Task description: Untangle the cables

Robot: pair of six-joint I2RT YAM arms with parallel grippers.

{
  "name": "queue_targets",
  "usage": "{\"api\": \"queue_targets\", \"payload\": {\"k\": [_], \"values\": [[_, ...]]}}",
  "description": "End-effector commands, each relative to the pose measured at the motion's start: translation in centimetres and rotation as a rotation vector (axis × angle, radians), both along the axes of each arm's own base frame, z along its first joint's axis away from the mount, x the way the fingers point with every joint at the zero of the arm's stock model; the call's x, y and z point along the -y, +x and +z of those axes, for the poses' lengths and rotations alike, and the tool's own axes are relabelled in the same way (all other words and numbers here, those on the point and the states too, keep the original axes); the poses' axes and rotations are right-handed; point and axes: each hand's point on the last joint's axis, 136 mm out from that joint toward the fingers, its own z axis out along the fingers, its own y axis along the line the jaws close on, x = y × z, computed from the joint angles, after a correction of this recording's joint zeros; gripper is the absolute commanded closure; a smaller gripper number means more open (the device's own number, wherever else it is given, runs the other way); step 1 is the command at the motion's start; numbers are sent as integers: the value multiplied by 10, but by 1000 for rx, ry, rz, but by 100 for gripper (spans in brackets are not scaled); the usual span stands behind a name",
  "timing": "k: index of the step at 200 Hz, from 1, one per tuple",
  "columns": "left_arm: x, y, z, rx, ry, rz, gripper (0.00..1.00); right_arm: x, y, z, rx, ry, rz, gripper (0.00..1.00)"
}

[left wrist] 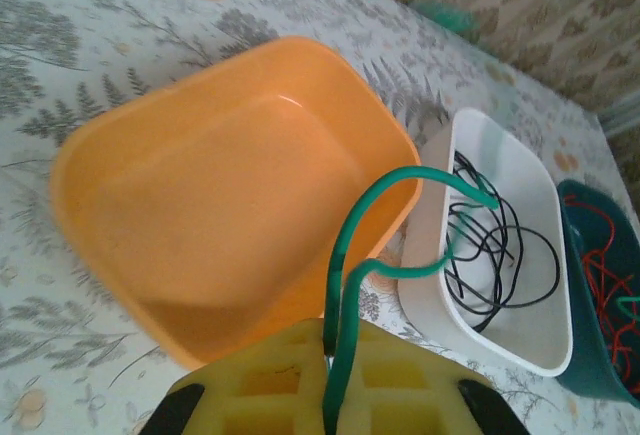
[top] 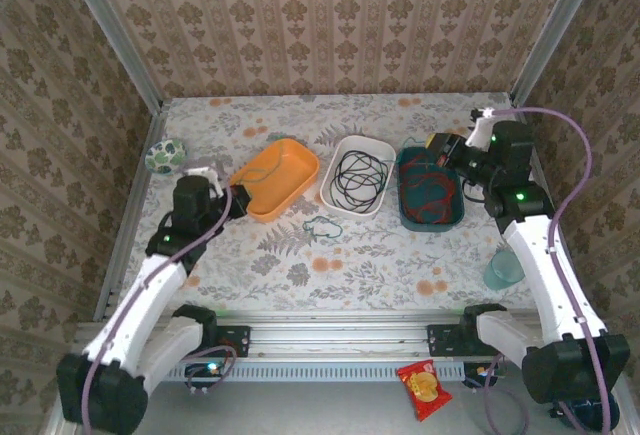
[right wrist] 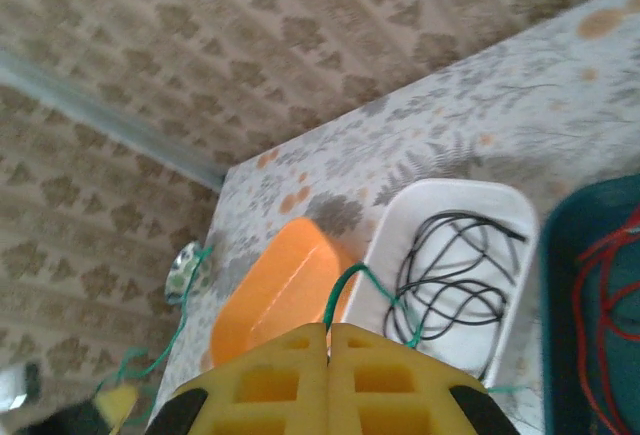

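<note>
My left gripper [left wrist: 330, 333] is shut on a green cable [left wrist: 345, 245] that arches over the empty orange tray [left wrist: 230, 185] toward the white tray [left wrist: 425, 275]. In the top view that gripper [top: 238, 198] sits at the orange tray's [top: 300, 151] left end. The right gripper [right wrist: 328, 331] is also shut on a thin green cable [right wrist: 345, 280], and it hovers [top: 447, 150] over the teal tray's [top: 405, 200] far end. Black cables [top: 360, 175] lie coiled in the white tray [top: 372, 142]. Red cables [top: 432, 193] fill the teal tray. A small green coil [top: 322, 223] rests on the tablecloth.
A green patterned ball [top: 165, 155] sits at the table's far left. A pale teal cup [top: 503, 270] stands beside the right arm. A red snack packet [top: 423, 388] lies on the front rail. Papered walls with metal frame posts close in the table.
</note>
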Motion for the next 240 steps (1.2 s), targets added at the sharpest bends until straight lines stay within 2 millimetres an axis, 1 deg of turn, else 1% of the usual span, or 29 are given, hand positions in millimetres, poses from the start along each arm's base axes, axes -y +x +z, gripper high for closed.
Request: {"api": "queue_targets", "payload": {"k": [1, 29, 63, 74, 83, 101, 117, 127, 136, 148, 158, 172, 177, 189, 191, 194, 204, 221, 234, 240], "values": [[12, 13, -3, -18, 88, -118, 100, -15, -8, 13, 46, -54, 83, 100], [8, 26, -28, -89, 208, -139, 100, -23, -13, 12, 50, -61, 120, 100], [10, 36, -50, -134, 290, -192, 100, -45, -23, 10, 56, -91, 206, 100], [8, 40, -54, -137, 312, -191, 89, -53, -25, 11, 61, -103, 228, 100], [6, 43, -55, -131, 326, -182, 76, -59, -27, 12, 66, -110, 243, 100], [5, 51, -43, -73, 329, -158, 59, -74, -28, 12, 66, -107, 274, 100], [5, 57, -22, 8, 317, -137, 55, -92, -28, 13, 69, -85, 308, 100], [1, 59, -7, 58, 311, -102, 47, -106, -27, 14, 72, -56, 333, 100], [-8, 60, 5, 96, 313, -42, 38, -119, -25, 15, 68, -25, 351, 100], [-27, 57, 16, 122, 312, 77, 31, -135, -18, 17, 71, 21, 365, 100], [-42, 49, 20, 131, 311, 170, 27, -147, -11, 19, 73, 59, 369, 100], [-76, 29, 17, 96, 318, 361, 24, -165, 0, 21, 76, 95, 376, 100], [-88, 20, 14, 75, 316, 430, 23, -172, 4, 22, 75, 102, 376, 100], [-113, -7, -2, 7, 306, 564, 23, -188, 15, 21, 77, 115, 381, 100], [-116, -11, -5, -2, 304, 582, 23, -190, 16, 24, 83, 121, 382, 100], [-120, -18, -10, -18, 298, 607, 23, -196, 22, 16, 67, 121, 384, 100], [-127, -36, -23, -46, 267, 648, 25, -212, 31, 14, 70, 151, 411, 99], [-135, -63, -45, -87, 267, 676, 26, -236, 52, 4, 38, 192, 428, 99], [-142, -82, -56, -121, 265, 704, 26, -248, 68, 2, 30, 233, 426, 99], [-144, -89, -60, -135, 265, 709, 26, -253, 76, -2, 19, 248, 424, 99]]}}
